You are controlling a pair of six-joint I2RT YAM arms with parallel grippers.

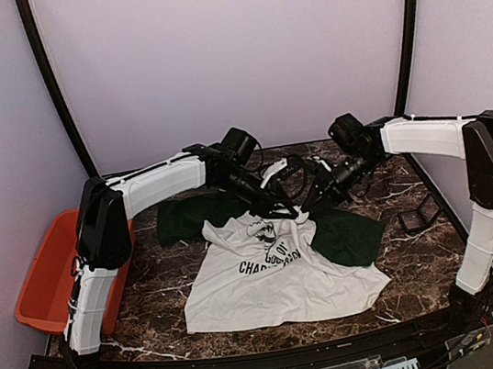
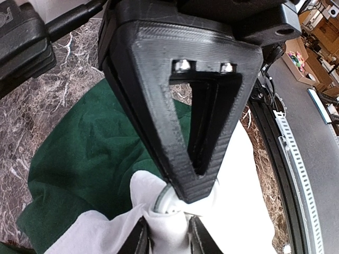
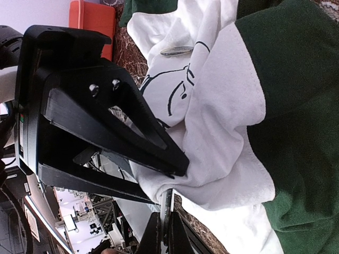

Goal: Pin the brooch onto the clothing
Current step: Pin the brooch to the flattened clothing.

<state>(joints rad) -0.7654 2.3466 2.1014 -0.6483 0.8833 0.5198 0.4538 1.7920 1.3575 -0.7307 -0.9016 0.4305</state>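
Observation:
The clothing (image 1: pixel 280 282), a white T-shirt with dark green sleeves and a black print, lies rumpled on the marble table (image 1: pixel 416 261). Both grippers meet above its upper part. My left gripper (image 2: pixel 168 233) is part open around a raised fold of the white cloth (image 2: pixel 169 225). My right gripper (image 3: pixel 166 233) is shut on the brooch (image 3: pixel 168 203), a thin round disc seen edge-on, pressed against that fold. In the left wrist view the brooch's rim (image 2: pixel 163 200) shows under the right gripper's black tip. In the top view the left gripper (image 1: pixel 280 209) and right gripper (image 1: pixel 310 205) almost touch.
An orange bin (image 1: pixel 47 279) sits at the table's left edge. A small black stand (image 1: pixel 418 214) is at the right, near the right arm. A flat grey oval piece (image 3: pixel 176 51) lies on the shirt's print. Light walls enclose the table on three sides.

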